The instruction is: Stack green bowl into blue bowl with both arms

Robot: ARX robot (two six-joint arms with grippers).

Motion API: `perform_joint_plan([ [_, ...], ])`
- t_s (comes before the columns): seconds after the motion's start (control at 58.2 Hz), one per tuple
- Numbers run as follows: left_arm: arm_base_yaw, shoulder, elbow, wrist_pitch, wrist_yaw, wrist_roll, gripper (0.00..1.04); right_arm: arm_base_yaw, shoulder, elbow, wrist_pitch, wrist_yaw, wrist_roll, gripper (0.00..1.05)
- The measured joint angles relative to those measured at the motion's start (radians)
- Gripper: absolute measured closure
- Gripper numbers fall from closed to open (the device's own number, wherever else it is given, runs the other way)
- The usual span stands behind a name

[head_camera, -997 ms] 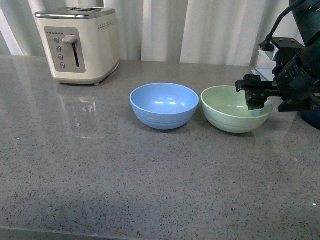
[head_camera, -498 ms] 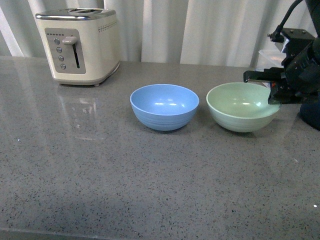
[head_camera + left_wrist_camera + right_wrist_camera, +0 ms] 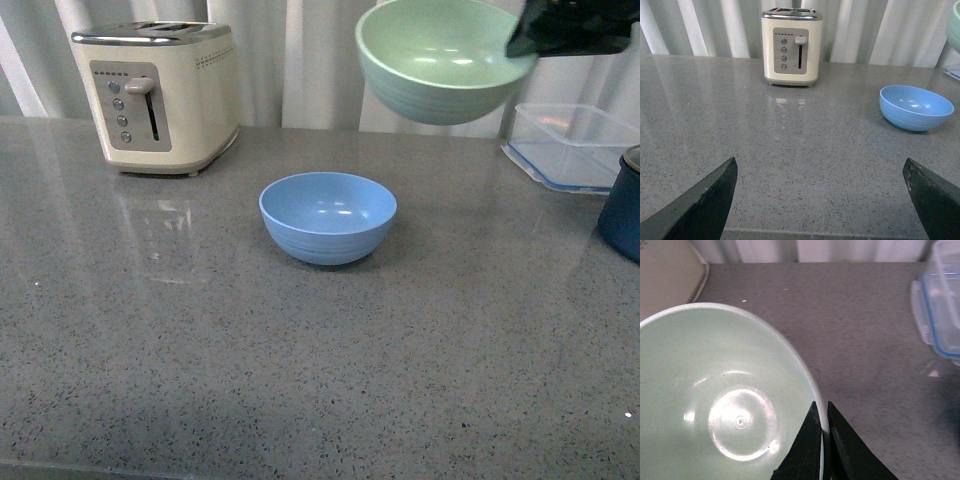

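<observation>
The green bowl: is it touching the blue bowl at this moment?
Apart. The front view shows the green bowl up in the air, with curtain and countertop visible between it and the blue bowl below.

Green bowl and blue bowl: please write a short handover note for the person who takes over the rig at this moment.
Right gripper: shut on the rim of the green bowl, holding it in the air, above and to the right of the blue bowl.
Left gripper: open, empty.
Blue bowl: empty, upright on the counter.
Done: pick-up of the green bowl.
Left: bring it over the blue bowl, lower it in, release.
</observation>
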Motion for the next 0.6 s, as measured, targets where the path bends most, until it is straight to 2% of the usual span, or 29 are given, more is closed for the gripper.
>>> perform_joint_plan([
  [0.12, 0.000, 0.000, 0.000, 0.000, 0.000, 0.000, 0.07, 0.065, 0.062, 0.026, 0.019, 0.008, 0.012, 1.04],
  [0.241, 0.000, 0.000, 0.000, 0.000, 0.000, 0.000, 0.07, 0.095, 0.125, 0.054, 0.023, 0.026, 0.016, 1.04],
  [0.601, 0.000, 0.000, 0.000, 0.000, 0.000, 0.000, 0.07, 0.113, 0.287, 0.108, 0.021, 0.084, 0.034, 1.04],
])
